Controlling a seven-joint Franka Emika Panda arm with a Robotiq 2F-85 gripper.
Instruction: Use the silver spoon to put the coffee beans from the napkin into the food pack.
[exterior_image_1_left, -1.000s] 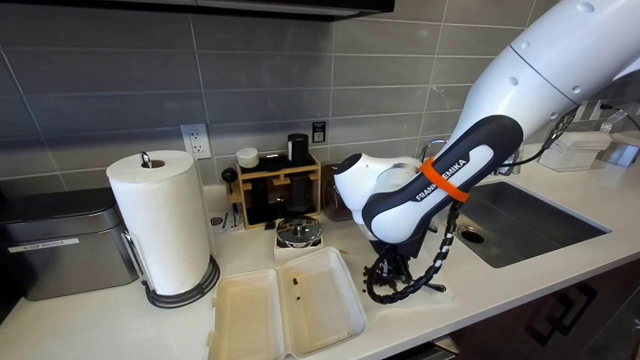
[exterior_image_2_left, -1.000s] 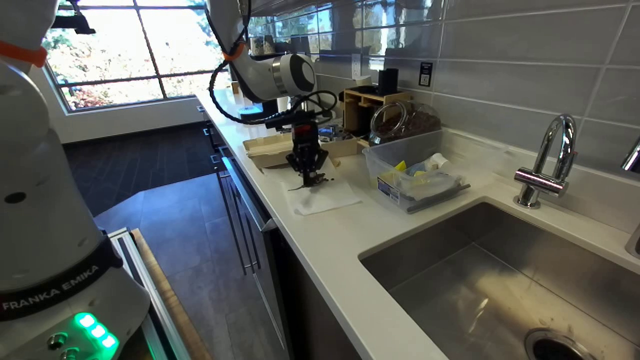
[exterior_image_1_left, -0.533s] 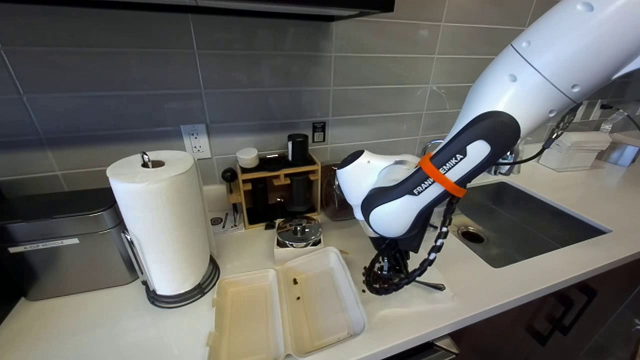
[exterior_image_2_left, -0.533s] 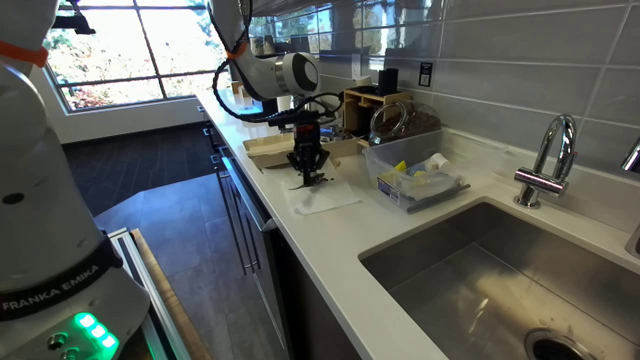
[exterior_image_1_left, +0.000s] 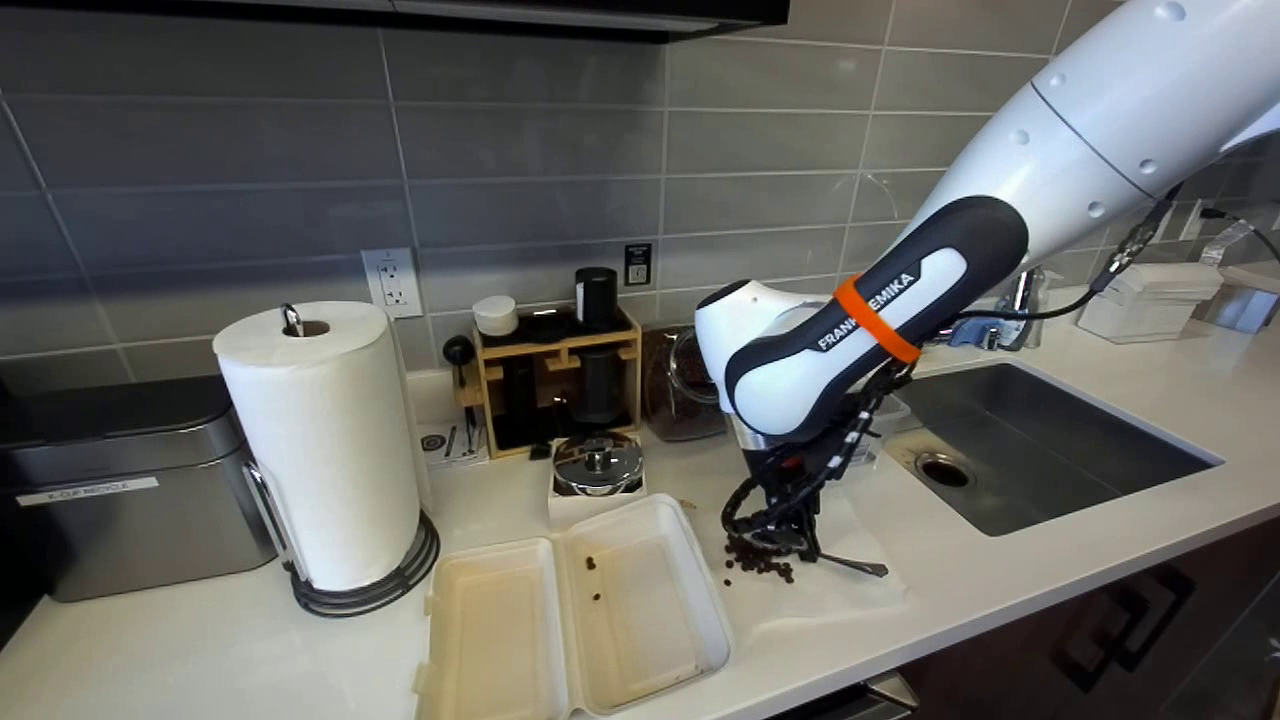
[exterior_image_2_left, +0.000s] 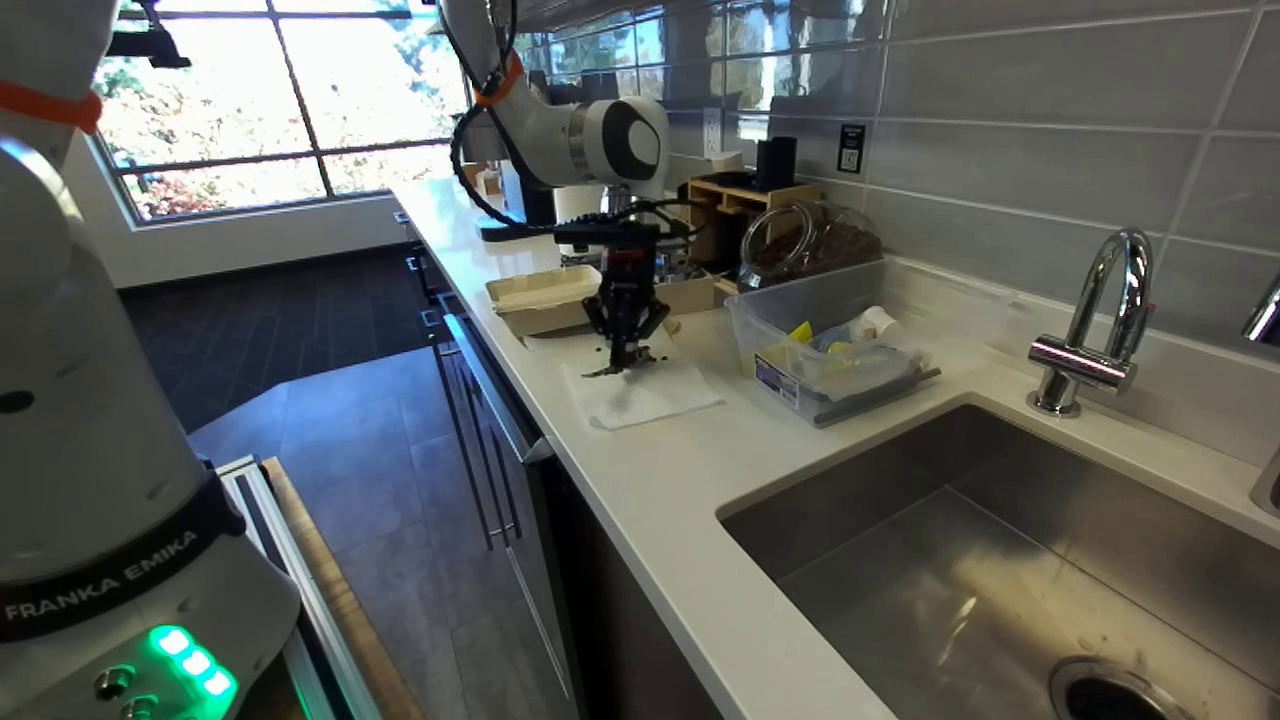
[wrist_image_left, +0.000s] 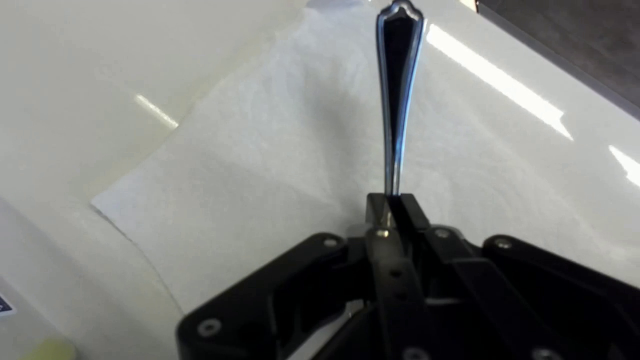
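Arm shifted twd wall, spoon pinched btwn jaws

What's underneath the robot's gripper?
The white napkin, with loose, dark coffee beans on it. The gripper pinches the silver spoon by its handle. I can't make out the spoon's scoop end; anything right beneath the gripper is covered.

Daylight pours through the window in an exterior view, bleaching it nearly white and gleaming off the wall tiles. In the wrist view, hard white glare streaks the worktop, a soft gray shadow crosses the napkin, and the dark pincer loses detail. In an exterior view, the bin label is blurred and the paper roll leans outward, distorted.
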